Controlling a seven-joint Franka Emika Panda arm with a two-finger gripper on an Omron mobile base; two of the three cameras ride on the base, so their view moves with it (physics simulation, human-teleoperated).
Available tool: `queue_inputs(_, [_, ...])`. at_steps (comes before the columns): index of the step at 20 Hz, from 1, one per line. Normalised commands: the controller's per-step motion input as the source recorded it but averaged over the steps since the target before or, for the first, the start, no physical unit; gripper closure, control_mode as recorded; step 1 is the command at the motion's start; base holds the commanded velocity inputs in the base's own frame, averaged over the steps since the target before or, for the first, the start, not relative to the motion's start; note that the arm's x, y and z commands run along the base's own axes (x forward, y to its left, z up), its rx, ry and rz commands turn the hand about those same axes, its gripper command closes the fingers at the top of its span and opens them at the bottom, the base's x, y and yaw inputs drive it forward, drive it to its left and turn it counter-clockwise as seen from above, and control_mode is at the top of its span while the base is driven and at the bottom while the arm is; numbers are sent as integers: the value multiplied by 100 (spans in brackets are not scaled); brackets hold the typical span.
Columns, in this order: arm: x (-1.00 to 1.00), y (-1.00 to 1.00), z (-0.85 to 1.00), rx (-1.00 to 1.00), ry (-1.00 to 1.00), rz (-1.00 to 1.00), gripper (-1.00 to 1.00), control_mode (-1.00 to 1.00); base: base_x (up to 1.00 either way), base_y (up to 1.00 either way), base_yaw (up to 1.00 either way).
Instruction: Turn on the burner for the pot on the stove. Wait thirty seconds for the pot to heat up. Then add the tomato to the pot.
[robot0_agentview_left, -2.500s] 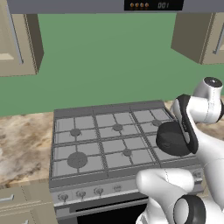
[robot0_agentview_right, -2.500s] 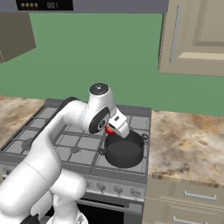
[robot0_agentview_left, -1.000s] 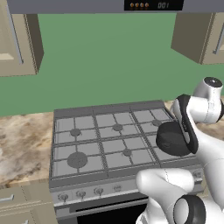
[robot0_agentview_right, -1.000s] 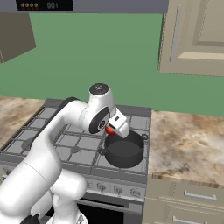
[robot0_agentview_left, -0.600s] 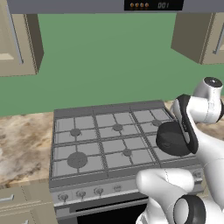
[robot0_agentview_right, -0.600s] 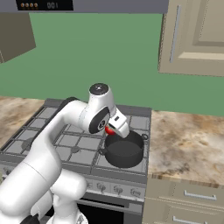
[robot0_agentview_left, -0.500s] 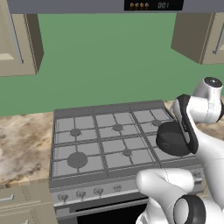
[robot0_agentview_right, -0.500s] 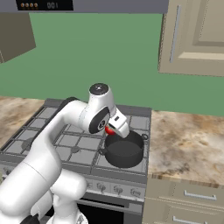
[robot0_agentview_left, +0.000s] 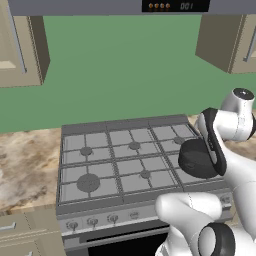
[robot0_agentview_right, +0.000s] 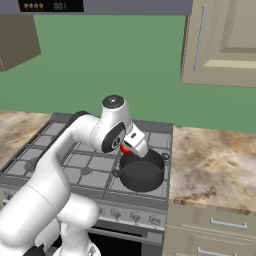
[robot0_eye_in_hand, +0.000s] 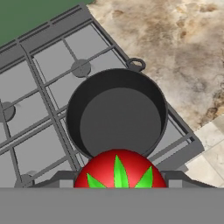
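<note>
Red tomato (robot0_eye_in_hand: 117, 169) sat clamped in my tool (robot0_agentview_right: 131, 147), held above the near rim of the dark pot (robot0_eye_in_hand: 117, 114) on the stove (robot0_agentview_left: 120, 165)'s front right grate; releasing here risked it striking the rim and rolling off.

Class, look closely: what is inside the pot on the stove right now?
Nothing: the pot shows a bare dark floor. The tomato is held in the gripper above its near rim, hiding a small strip of that rim.
</note>
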Motion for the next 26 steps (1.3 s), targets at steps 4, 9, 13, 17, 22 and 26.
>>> queue_inputs(4, [0, 0, 0, 0, 0, 0, 100, -100, 0, 0, 0])
queue_inputs(9, [0, 0, 0, 0, 0, 0, 100, -100, 0, 0, 0])
queue_inputs(13, [0, 0, 0, 0, 0, 0, 100, -100, 0, 0, 0])
queue_inputs(17, [0, 0, 0, 0, 0, 0, 100, -100, 0, 0, 0])
queue_inputs(22, [0, 0, 0, 0, 0, 0, 100, -100, 0, 0, 0])
queue_inputs(26, [0, 0, 0, 0, 0, 0, 100, -100, 0, 0, 0])
